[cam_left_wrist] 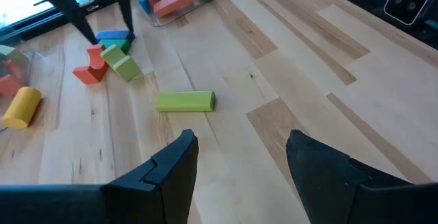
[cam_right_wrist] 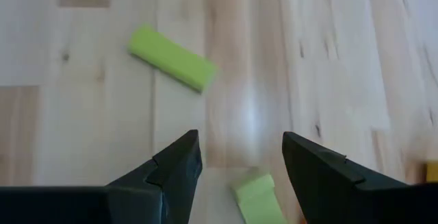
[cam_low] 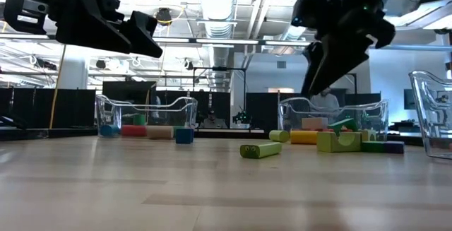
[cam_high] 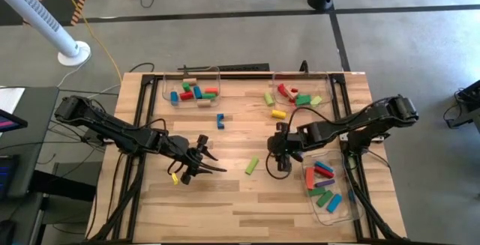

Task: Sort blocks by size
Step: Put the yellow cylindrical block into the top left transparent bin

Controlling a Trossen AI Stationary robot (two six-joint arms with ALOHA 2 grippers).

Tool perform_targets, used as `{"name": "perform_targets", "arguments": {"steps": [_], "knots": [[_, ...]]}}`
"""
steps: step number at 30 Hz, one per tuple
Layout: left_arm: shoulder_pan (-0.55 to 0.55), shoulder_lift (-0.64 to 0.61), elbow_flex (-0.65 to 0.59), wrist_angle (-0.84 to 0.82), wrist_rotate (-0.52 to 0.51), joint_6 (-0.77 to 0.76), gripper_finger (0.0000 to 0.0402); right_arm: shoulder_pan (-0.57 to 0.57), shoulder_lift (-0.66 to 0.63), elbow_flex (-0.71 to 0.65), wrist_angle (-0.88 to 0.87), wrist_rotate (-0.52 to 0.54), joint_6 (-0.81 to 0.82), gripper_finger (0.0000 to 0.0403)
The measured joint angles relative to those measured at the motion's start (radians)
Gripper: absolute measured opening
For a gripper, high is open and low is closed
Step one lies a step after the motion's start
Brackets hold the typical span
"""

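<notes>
A light green block (cam_high: 252,165) lies flat on the table's middle, between my two grippers; it also shows in the left wrist view (cam_left_wrist: 185,101) and the right wrist view (cam_right_wrist: 171,58). My left gripper (cam_high: 204,162) hangs open above the wood to its left, nothing between the fingers (cam_left_wrist: 243,145). My right gripper (cam_high: 279,164) hangs open to its right, pointing down (cam_right_wrist: 239,142). A second light green piece (cam_right_wrist: 256,196) shows low in the gap between the right fingers; no finger is plainly on it. A small yellow piece on the arm's cable shows by the left gripper.
A clear tray (cam_high: 191,88) at the far left holds several blocks. Another tray (cam_high: 300,76) stands at the far right, with loose blocks such as a yellow cylinder (cam_high: 278,114) near it. A third tray (cam_high: 330,189) at the right edge holds long blocks. A blue block (cam_high: 220,120) lies mid-table.
</notes>
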State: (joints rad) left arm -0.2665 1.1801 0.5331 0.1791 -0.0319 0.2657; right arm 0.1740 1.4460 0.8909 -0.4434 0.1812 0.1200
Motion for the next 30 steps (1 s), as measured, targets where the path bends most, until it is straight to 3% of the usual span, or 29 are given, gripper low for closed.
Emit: {"name": "perform_targets", "arguments": {"steps": [9,14,17,30], "knots": [[0.000,0.000,0.000,-0.005,-0.014,-0.001,0.0213,-0.027,0.000,0.000,-0.092,0.003,0.052,0.0238],[0.000,0.000,0.000,-0.008,-0.204,0.006,0.0213,-0.044,0.000,0.000,-0.050,0.014,0.055,0.0238],[0.000,0.000,0.000,-0.008,-0.256,0.011,0.0213,-0.054,0.000,0.000,-0.033,0.039,0.054,0.0238],[0.000,0.000,0.000,-0.020,-0.262,0.011,0.0213,-0.171,0.000,0.000,-0.114,0.166,0.092,0.0238]]}}
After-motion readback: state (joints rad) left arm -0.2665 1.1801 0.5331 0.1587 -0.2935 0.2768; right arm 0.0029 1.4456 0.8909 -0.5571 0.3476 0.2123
